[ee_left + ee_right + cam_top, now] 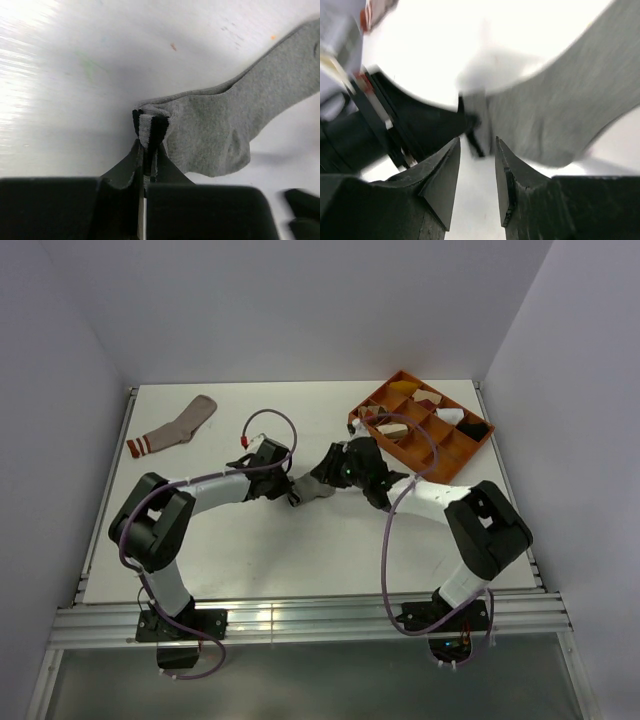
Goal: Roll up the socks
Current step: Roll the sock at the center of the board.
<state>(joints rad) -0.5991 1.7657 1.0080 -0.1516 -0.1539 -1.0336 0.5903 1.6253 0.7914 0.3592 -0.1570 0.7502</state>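
Left gripper [148, 152] pinches cuff [150, 127] of grey sock [215, 130], frame centre; right gripper [477, 150] parted, empty. Soft, limp knit: grip cuff edge.

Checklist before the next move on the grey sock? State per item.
1. Left gripper shut on the grey sock's cuff: ok.
2. Right gripper open, nothing between its jaws: ok.
3. Right gripper lined up near the cuff: ok, the cuff sits just past its tips.
4. Sock rolled: not ok, it lies flat and unrolled.
5. Toe end free: cannot tell, it runs out of both wrist views and is hidden from above.
6. Pink sock out of the way: ok, far left on the table, apart from both grippers.
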